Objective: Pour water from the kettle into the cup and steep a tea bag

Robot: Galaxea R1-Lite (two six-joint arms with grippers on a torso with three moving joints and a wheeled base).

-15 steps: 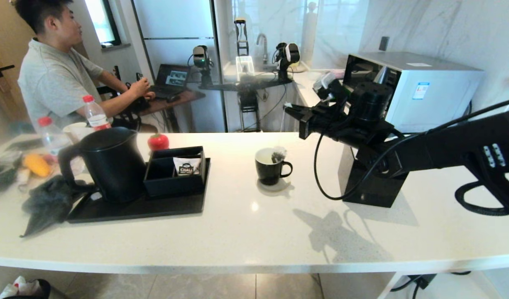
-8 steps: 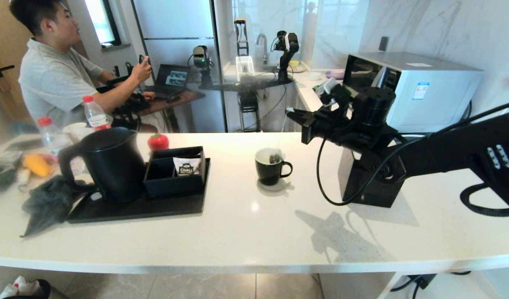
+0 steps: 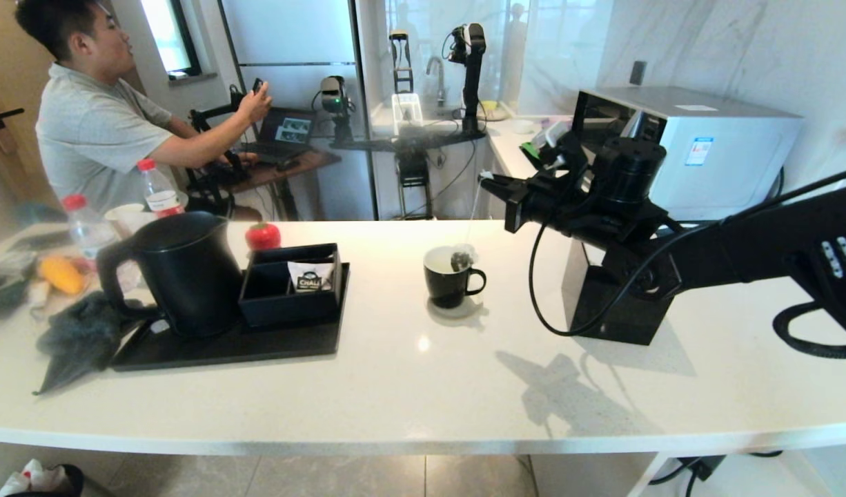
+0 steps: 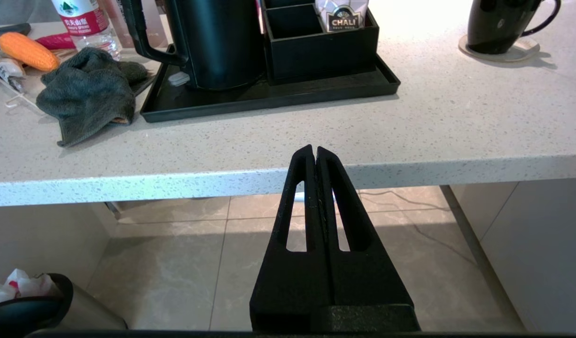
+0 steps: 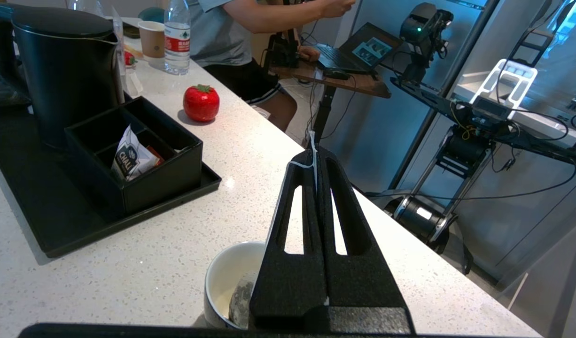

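Pinching the thin white string [image 3: 473, 207], the right gripper [image 3: 488, 181] hangs above the small glossy black mug [image 3: 450, 279], fingers clamped together on it. The greyish tea bag [image 3: 458, 260] dangles at the mug's rim (white inside). The tall matte-black kettle [image 3: 181, 269] stands on the black tray [image 3: 257, 345], well apart. Just past the white speckled bench [image 3: 423, 386] edge, the left gripper [image 4: 315, 152] sits parked, fingers together.

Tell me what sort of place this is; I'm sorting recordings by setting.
Probably a kitchen used as a robot test space: a white stone counter, a microwave against marble walls, a sink tap behind, and a man at a laptop nearby.
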